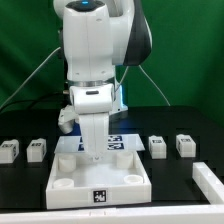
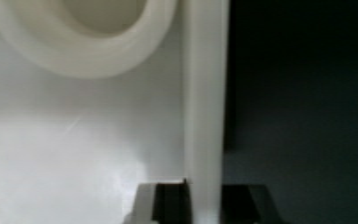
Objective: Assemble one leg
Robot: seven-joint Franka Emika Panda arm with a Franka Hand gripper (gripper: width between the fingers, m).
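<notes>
The large white square panel [image 1: 100, 178] with round corner sockets lies flat at the front of the table. My gripper [image 1: 93, 152] stands straight down over its far edge. In the wrist view the gripper [image 2: 202, 192] has its two dark fingers [image 2: 163, 204] on either side of the panel's upright edge wall, and the jaws are closed on it. The panel's top face [image 2: 78, 140] and one round socket [image 2: 91, 35] fill the left half of that view. Several small white legs with tags stand on the table: two at the exterior view's left [image 1: 10, 150] [image 1: 37, 149], two at its right [image 1: 157, 146] [image 1: 186, 145]. None is held.
The marker board [image 1: 122, 140] lies behind the panel, partly hidden by the arm. A white bar [image 1: 207, 182] sits at the exterior view's right front. Cables hang behind the arm against the green backdrop.
</notes>
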